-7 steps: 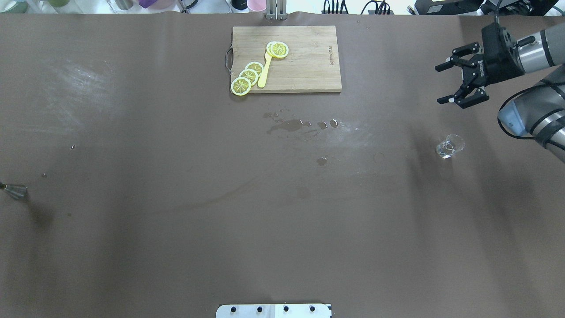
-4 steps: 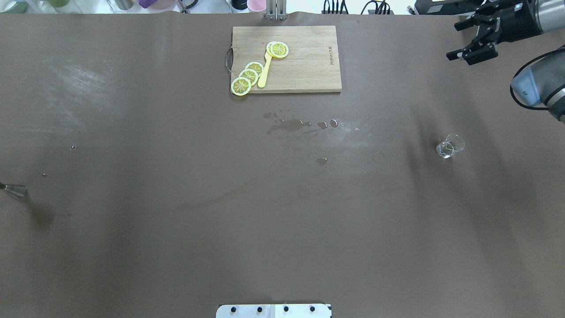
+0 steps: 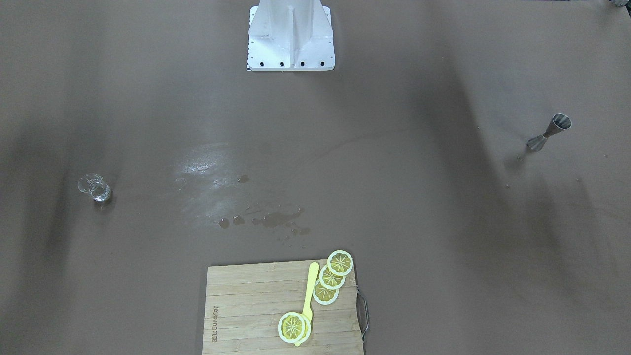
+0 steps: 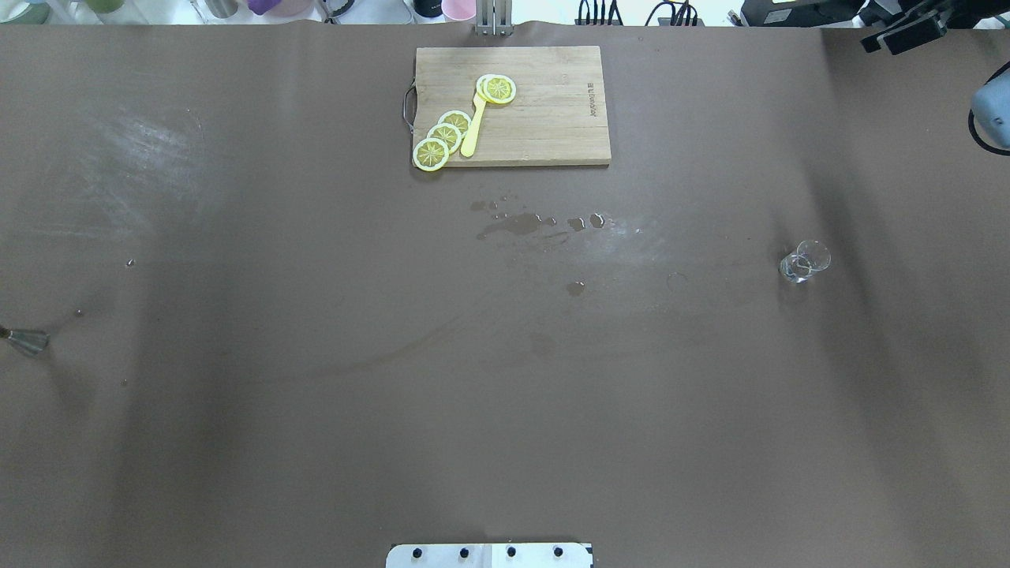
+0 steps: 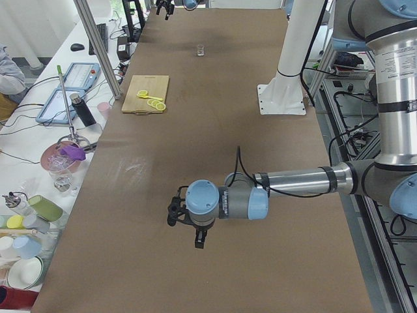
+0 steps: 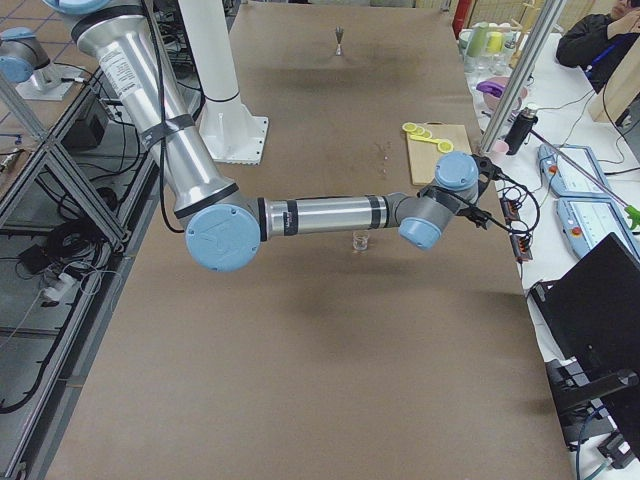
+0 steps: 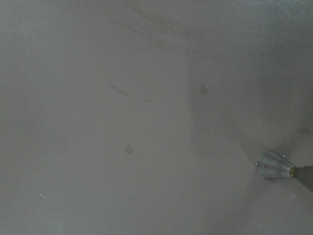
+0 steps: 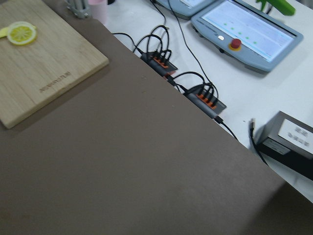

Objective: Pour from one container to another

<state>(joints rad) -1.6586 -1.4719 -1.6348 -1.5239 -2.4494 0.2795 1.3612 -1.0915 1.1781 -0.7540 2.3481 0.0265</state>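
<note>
1. Containers. The small clear glass stands upright on the brown table, on the robot's right side. The metal measuring cup stands upright far out on the robot's left side, at the edge of the overhead view. The 2 containers are well apart. Neither is touched by an arm.

2. Right gripper. It sits at the far right corner of the table, well apart from the glass. Only part of it shows in the overhead view, but its jaws are wide open.

3. Left gripper. It hangs over the table near the measuring cup. It shows only in the side view, and its jaws stand wide open.

4. Other items. A wooden cutting board lies at the far middle edge and carries 5 lemon slices and a yellow spoon. Wet patches lie just in front of the board.
</note>
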